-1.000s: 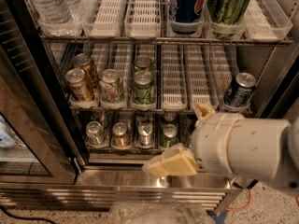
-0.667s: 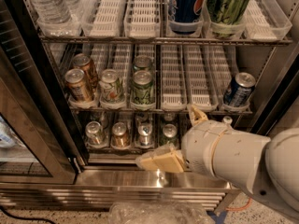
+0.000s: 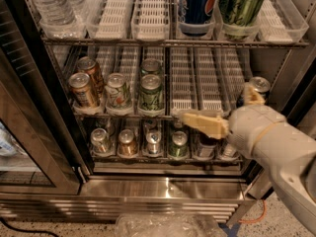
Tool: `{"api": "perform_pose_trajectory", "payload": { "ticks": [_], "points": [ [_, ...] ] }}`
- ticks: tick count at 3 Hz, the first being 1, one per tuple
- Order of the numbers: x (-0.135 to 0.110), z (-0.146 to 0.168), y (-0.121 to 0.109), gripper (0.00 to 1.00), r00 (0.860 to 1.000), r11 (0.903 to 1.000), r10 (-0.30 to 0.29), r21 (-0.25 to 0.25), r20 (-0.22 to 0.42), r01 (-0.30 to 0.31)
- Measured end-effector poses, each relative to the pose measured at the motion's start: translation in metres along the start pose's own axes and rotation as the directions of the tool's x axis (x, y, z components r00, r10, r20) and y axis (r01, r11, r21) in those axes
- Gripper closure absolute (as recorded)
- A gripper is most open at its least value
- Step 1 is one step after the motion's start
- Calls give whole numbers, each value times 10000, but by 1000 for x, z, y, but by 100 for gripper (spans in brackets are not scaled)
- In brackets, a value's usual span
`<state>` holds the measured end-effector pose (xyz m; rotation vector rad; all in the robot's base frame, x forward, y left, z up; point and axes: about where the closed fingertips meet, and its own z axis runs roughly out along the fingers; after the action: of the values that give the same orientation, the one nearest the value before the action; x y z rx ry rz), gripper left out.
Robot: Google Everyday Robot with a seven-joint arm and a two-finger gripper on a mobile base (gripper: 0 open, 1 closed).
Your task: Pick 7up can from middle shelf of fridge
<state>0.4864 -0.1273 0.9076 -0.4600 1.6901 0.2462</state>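
Note:
The 7up can, whitish-silver with green and reddish marks, stands upright at the front of the middle shelf, left of centre. It sits between a copper-orange can and a dark green can. My gripper is open and empty in front of the right half of that shelf. One cream finger points left along the shelf's front edge and the other points up. The gripper is well to the right of the 7up can and does not touch it. The fridge stands open.
The top rack holds water bottles, a blue Pepsi can and a large green can. A dark can stands behind my upper finger. Several cans fill the bottom rack. The glass door stands at the left and a plastic bag lies on the floor.
My gripper has stayed at about the same height and moved closer to the fridge. The cans have not moved.

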Motion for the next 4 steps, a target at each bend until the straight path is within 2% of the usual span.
{"api": "perform_pose_trajectory", "payload": {
  "ticks": [1,3,4],
  "points": [
    [12,-8,-22,0,9999,9975,40,699,152,-50],
    [10,-7,-16,0,9994,9982,24,603,345,-45],
    [33,-14,-12,0,9978,9944,-611,884,273,585]
  ]
}}
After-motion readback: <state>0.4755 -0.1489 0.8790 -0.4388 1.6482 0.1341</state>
